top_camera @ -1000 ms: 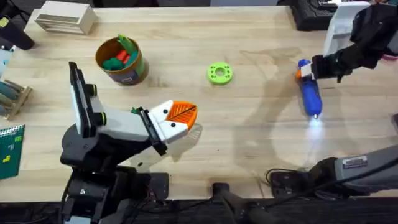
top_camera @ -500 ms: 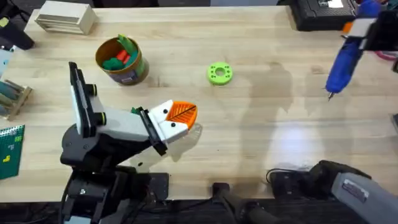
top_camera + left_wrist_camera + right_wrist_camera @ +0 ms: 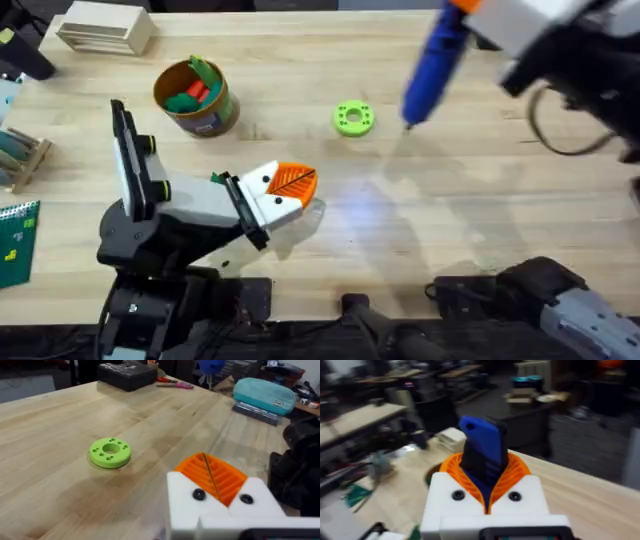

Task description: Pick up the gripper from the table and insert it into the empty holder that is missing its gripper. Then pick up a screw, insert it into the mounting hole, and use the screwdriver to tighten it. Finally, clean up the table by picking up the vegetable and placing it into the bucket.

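Screwdriver (image 3: 432, 62) swung leftward over wooden table (image 3: 450, 220).

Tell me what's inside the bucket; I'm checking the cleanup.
The bucket holds green and red toy pieces poking above its rim. Anything beneath them is covered, and the overhead view cannot settle which piece is the vegetable.

Bright even room light, soft shadows on table (image 3: 470, 200), motion-blurred right wrist view

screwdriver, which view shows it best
Overhead: only part of the blue screwdriver shows, bit down, held above the table by the right gripper. The right wrist view has just its blue body clamped between orange pads, bit hidden. In the left wrist view I can't make it out.
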